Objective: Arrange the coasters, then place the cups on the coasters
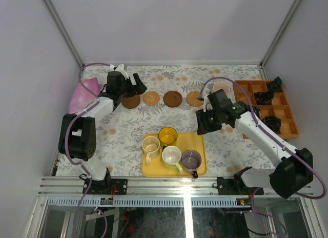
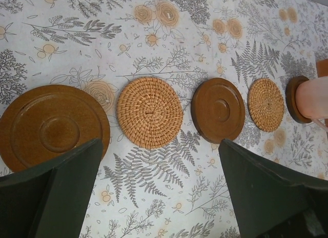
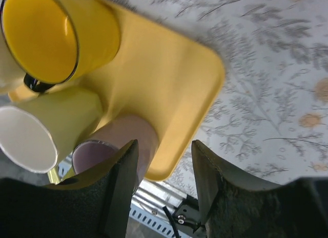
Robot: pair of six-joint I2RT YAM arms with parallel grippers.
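Observation:
Four bare coasters lie in a row: dark (image 1: 130, 101), woven tan (image 1: 151, 98), dark (image 1: 172, 98), woven tan (image 1: 194, 98). A pink cup (image 1: 221, 87) stands at the row's right end, and the left wrist view shows it (image 2: 312, 97) on a dark coaster (image 2: 293, 99). The yellow tray (image 1: 201, 145) holds the cream (image 1: 150, 144), yellow (image 1: 168, 136), pale green-white (image 1: 171, 156) and purple-grey (image 1: 191, 159) cups. My left gripper (image 2: 160, 151) hangs open above the row, near the woven coaster (image 2: 149, 112). My right gripper (image 3: 164, 151) is open over the tray's corner (image 3: 179, 104), beside the purple-grey cup (image 3: 138, 135), with nothing in it.
An orange compartment tray (image 1: 287, 126) with black objects sits at the right edge. A pink cloth (image 1: 84, 92) lies at the far left. The metal rail (image 1: 174, 185) runs along the table's near edge, just below the yellow tray.

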